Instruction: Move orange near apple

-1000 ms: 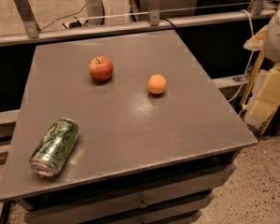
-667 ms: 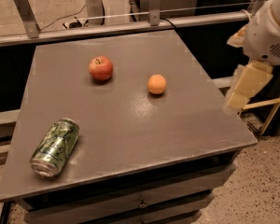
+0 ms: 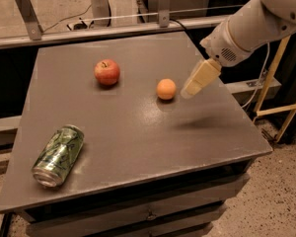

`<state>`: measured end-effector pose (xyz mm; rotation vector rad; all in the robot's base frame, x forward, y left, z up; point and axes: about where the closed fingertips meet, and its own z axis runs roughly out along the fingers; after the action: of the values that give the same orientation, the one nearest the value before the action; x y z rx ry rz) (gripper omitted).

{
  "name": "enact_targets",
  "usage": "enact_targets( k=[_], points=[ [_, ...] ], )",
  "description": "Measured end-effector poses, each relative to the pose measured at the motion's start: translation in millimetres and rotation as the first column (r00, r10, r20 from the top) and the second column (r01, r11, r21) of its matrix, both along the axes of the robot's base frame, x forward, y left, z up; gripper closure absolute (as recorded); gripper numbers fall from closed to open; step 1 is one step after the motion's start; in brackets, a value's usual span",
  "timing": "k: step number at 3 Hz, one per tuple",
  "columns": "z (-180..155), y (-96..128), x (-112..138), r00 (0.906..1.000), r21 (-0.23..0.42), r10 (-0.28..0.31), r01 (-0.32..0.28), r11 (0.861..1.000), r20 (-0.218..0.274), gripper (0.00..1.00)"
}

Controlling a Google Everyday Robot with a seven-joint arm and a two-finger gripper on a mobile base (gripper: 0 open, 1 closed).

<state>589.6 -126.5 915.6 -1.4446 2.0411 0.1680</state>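
The orange (image 3: 166, 89) is a small plain orange fruit lying near the middle of the grey table (image 3: 138, 127). The apple (image 3: 107, 72) is red with yellowish patches and a dark stem, lying to the left of the orange and a little further back. My gripper (image 3: 197, 80) hangs from the white arm (image 3: 251, 23) coming in from the upper right. Its cream tip is just right of the orange and above the table, apart from the fruit.
A green drink can (image 3: 59, 155) lies on its side near the table's front left corner. A metal rail with brackets (image 3: 108, 28) runs along the back edge. The table's right edge (image 3: 251, 127) drops off to the floor, with a yellow frame (image 3: 286, 107) beyond it.
The arm has swung in from the right edge of the view, leftwards over the table, bringing the gripper close beside the orange. The orange, apple and can have not moved.
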Motion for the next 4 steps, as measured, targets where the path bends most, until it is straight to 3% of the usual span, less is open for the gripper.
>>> enact_targets(
  k=[1, 2, 3, 4],
  points=[
    [-20, 20, 19, 0.9994, 0.070, 0.002, 0.001, 0.998, -0.036, 0.00],
    [-45, 38, 27, 0.9956, 0.111, 0.015, -0.005, 0.994, -0.093, 0.00],
    [-57, 50, 29, 0.9923, 0.125, 0.037, -0.022, 0.992, -0.118, 0.00],
    [-66, 61, 30, 0.9882, 0.132, 0.052, -0.033, 0.991, -0.144, 0.10]
  ],
)
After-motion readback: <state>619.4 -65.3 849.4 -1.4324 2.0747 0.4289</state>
